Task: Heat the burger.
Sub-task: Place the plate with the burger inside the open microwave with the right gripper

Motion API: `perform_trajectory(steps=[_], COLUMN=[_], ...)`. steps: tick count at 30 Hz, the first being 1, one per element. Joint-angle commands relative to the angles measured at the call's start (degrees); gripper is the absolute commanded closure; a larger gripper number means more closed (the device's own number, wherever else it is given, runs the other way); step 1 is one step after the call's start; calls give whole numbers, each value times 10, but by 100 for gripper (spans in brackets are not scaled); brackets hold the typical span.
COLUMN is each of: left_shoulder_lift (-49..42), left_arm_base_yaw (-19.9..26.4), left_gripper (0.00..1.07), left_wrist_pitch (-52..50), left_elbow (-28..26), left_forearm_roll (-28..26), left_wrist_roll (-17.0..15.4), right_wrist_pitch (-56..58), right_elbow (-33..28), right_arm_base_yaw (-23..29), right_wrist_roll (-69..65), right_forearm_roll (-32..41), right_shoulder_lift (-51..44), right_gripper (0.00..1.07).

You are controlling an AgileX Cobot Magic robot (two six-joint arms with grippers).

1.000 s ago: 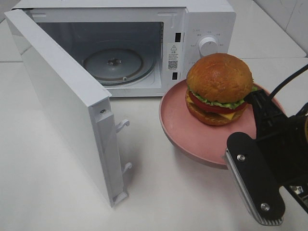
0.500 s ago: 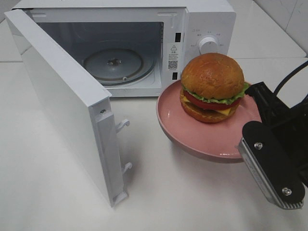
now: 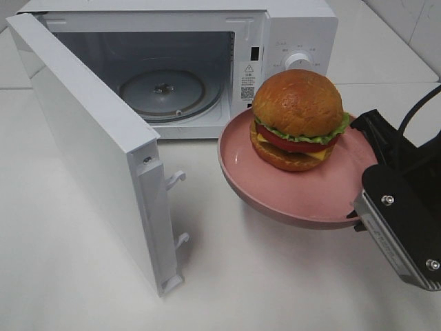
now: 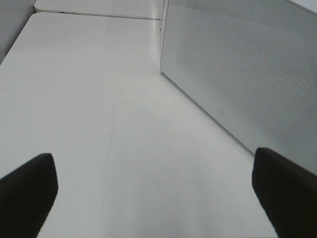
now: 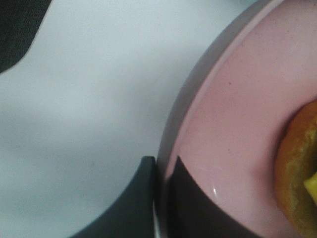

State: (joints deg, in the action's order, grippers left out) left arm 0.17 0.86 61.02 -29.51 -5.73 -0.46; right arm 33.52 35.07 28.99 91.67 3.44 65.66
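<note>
microwave door point(image 3: 89, 152) stood open beside pink plate point(image 3: 275, 196), burger point(image 3: 298, 117) sat on plate, right end effector point(image 5: 161, 198) pinched plate rim, left end effector point(image 4: 158, 196) spread above surface point(image 4: 94, 99)

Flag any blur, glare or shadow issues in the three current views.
Exterior high: sharp, evenly lit; soft highlights on the burger bun, faint shadow under the pink plate. Left wrist: flat, washed-out light; the open jaws are blurred dark shapes, the microwave wall fairly clear. Right wrist: very close, so plate rim, burger edge and jaws are soft.
</note>
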Motion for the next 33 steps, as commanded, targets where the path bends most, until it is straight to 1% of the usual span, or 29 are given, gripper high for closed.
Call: perform_trajectory(steps=[1,15,16,17,18,19,23,33], left_shoulder_lift=[-3,-3,-3,-3,-3,-3,-3,-3], left_arm_base_yaw=[1,1,1,1,1,1,1,1], left_gripper=[7,7,7,7,7,7,7,7], left_wrist_pitch=[1,1,1,1,1,1,1,1], left_elbow=[0,0,0,0,0,0,0,0], left_forearm_roll=[-3,-3,-3,-3,-3,-3,-3,-3], left_wrist_roll=[-4,-4,-4,-4,-4,-4,-4,-4], right_wrist_pitch=[-27,-60,-61,-62,-62,-68,-76,-83], right_elbow=[10,10,10,10,10,10,10,52], right_arm_base_yaw=[-1,-1,6,23,23,35,38,39], right_wrist_roll=[10,14,14,14,14,8,1,2], right_forearm_roll=[-28,-28,-29,-40,-40,-53,-59,-47], right_shoulder_lift=[-10,-10,-10,-10,-10,-6,5,52], right_gripper=[107,107,107,107,107,107,107,107])
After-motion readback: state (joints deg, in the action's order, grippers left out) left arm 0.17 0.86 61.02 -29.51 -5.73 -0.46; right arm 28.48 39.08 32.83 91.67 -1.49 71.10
